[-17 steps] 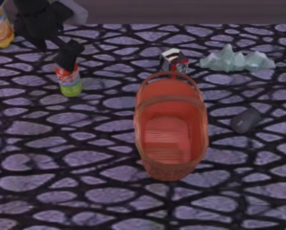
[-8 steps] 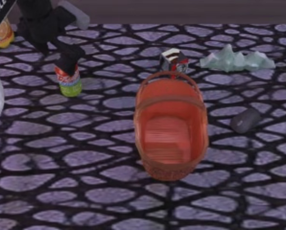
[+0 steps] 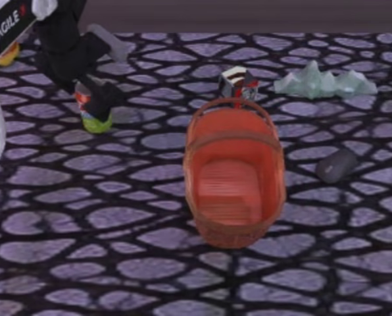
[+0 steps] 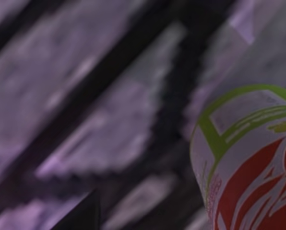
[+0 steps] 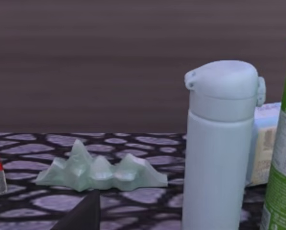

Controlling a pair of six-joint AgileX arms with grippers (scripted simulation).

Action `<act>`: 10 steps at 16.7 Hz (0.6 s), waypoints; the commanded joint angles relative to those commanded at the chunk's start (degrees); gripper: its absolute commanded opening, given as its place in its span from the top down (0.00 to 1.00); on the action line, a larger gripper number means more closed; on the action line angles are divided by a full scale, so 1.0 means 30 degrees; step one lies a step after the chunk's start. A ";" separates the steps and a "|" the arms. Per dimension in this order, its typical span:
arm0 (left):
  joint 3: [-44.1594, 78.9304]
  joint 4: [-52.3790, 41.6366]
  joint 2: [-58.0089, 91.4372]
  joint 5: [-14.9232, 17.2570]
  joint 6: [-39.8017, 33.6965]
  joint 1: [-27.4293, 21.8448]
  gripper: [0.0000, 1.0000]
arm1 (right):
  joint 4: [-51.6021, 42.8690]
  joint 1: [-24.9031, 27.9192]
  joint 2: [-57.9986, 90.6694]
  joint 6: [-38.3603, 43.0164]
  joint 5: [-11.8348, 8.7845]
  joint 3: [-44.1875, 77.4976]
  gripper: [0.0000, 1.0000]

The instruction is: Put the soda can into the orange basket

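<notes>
Top view gives you one soda can [image 3: 91, 116] at the table's far left — one orange basket [image 3: 234, 178] stands well apart, mid-table. Your left gripper [image 3: 98, 100] covers the can; whether its fingers clamp it, you cannot tell.

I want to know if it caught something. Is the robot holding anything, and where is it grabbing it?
It cannot be told. The left tool is down over the top of the soda can, which stands on the table, but its fingers are hidden.

Soda can [image 3: 91, 113] red/white w/ green band; orange basket [image 3: 234, 141].
</notes>
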 joint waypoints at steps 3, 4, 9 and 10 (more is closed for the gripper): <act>-0.0172 0.0172 0.0003 0.0000 -0.0007 -0.0007 0.00 | 0.0000 0.0000 0.0000 0.0000 0.0000 0.0000 0.00; -0.0172 0.0172 0.0003 0.0000 -0.0007 -0.0007 0.00 | 0.0000 0.0000 0.0000 0.0000 0.0000 0.0000 0.00; -0.0172 0.0172 0.0003 0.0000 -0.0007 -0.0007 0.38 | 0.0000 0.0000 0.0000 0.0000 0.0000 0.0000 0.00; -0.0172 0.0172 0.0003 0.0000 -0.0007 -0.0007 0.45 | 0.0000 0.0000 0.0000 0.0000 0.0000 0.0000 0.00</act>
